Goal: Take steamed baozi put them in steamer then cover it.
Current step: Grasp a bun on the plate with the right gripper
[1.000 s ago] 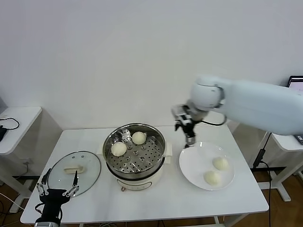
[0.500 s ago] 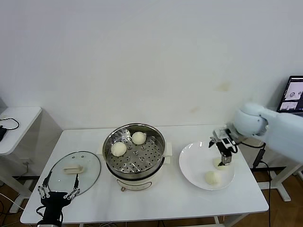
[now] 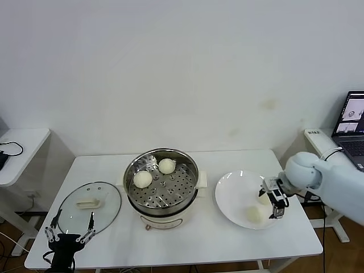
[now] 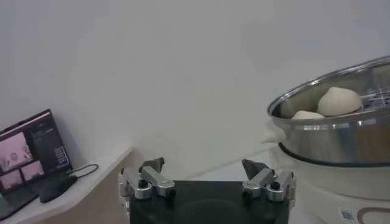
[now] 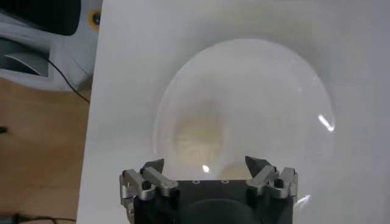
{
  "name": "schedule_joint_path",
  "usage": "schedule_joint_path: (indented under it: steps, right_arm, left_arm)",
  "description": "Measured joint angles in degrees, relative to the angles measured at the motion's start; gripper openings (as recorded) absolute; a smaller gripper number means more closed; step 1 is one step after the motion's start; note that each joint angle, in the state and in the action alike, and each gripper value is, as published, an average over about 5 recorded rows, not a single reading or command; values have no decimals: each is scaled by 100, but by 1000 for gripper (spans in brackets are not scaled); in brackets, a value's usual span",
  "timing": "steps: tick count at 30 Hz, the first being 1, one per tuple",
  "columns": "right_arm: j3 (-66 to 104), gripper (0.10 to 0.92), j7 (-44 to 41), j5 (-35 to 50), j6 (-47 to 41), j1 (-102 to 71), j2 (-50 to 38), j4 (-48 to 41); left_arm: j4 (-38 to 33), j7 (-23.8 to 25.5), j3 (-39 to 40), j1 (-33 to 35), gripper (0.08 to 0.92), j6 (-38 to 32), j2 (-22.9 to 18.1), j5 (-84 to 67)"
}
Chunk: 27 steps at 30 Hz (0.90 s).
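Observation:
Two cream-white baozi [image 3: 143, 179] [image 3: 166, 165] lie on the perforated tray of the steel steamer [image 3: 162, 200] at the table's middle. On the white plate [image 3: 230, 196] to its right lie two more: one baozi [image 3: 253, 214] near the front, another baozi [image 3: 261, 198] just behind it. My right gripper [image 3: 275, 203] hangs open low over the plate's right side, beside those two and touching neither. Its wrist view shows a pale baozi [image 5: 198, 137] ahead of the open right gripper [image 5: 206, 165]. The glass cover [image 3: 90, 205] lies flat at the left. My left gripper [image 3: 69, 235] stands open at the front left edge.
The left wrist view looks past the open left gripper [image 4: 204, 165] to the steamer [image 4: 341, 137] with a baozi [image 4: 339, 100] inside. A side table [image 3: 17, 151] stands at the left. A laptop [image 3: 352, 122] sits on a desk at the right.
My right arm swung from beside the steamer over to the plate and came down at its right side, still open. The left gripper sank slightly.

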Motion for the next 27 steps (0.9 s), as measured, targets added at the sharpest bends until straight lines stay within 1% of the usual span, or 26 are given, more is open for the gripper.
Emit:
schedule_joint_path:
  steps: [14, 17, 24, 27]
  right_arm:
    - [449, 818, 274, -198, -2, -683, 398, -477]
    - [480, 792, 277, -216, -14, -727, 479, -563]
    - [512, 683, 278, -209, -45, -757, 599, -658]
    - [504, 659, 243, -184, -61, -735, 600, -657]
  left_arm:
    - [99, 17, -38, -51, 823, -4, 11, -23]
    - [117, 15, -46, -56, 823, -7, 8, -24]
    - [125, 11, -49, -65, 823, -10, -4, -26]
    - [126, 10, -46, -65, 823, -11, -9, -26]
